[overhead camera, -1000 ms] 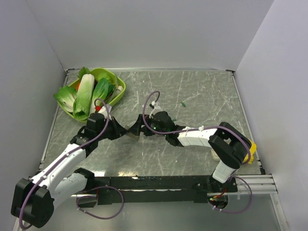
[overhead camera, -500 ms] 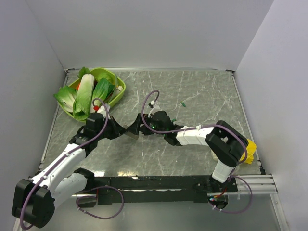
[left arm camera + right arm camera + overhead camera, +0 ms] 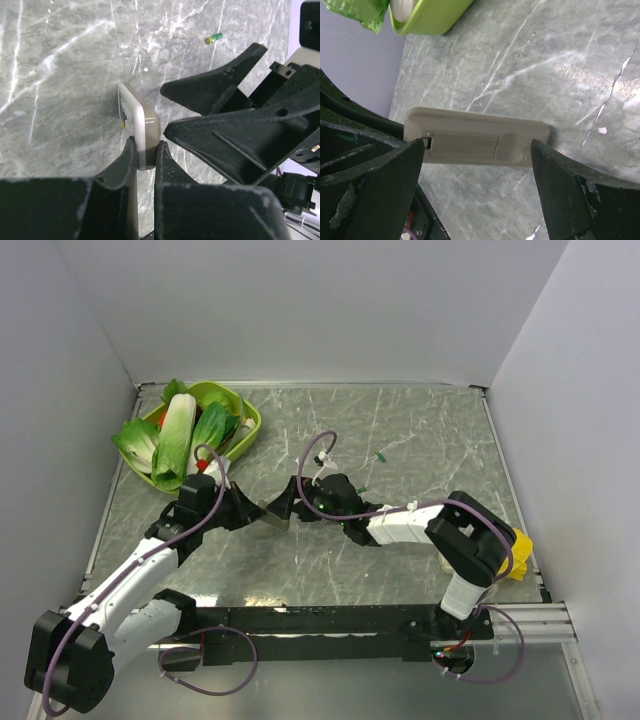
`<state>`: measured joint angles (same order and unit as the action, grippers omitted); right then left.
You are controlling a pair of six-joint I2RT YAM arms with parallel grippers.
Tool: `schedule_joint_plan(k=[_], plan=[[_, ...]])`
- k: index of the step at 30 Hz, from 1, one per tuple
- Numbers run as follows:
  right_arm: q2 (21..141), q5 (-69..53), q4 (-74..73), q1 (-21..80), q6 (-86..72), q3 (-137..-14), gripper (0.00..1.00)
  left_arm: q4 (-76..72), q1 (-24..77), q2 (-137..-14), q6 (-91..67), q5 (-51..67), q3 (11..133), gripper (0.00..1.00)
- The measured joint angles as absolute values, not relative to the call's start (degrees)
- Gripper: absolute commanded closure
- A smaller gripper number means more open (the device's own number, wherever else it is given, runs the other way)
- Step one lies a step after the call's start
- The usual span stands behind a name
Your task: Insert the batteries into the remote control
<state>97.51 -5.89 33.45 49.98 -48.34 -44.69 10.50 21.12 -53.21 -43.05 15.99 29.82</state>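
Note:
My left gripper point(image 3: 145, 147) is shut on the lower end of the remote control point(image 3: 142, 125) and holds it on edge well above the marble table. The white button face turns left in the left wrist view. The right wrist view shows its grey-brown back point(image 3: 475, 137) with the ridged battery cover closed. My right gripper point(image 3: 477, 150) is open wide, one finger off each end of the remote, touching neither. From above, both grippers meet at the remote point(image 3: 277, 512) mid-table. One green battery point(image 3: 382, 456) point(image 3: 214, 37) lies beyond, and a second point(image 3: 365, 489) lies nearer the right arm.
A lime-green bowl point(image 3: 247, 426) point(image 3: 430, 17) of leafy vegetables stands at the back left. A yellow object point(image 3: 521, 550) sits by the right arm's elbow at the right edge. White walls close in the table on three sides.
The right gripper has barely moved. The left arm and the remote have stayed put.

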Motion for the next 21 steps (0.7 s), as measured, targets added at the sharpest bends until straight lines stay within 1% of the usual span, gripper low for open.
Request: schedule_joint_plan(k=[21], plan=[[97.6, -7.7, 32.0, 50.0, -47.5, -46.0, 0.06, 9.9, 21.1, -53.4, -42.9, 17.6, 29.5, 0.99]])
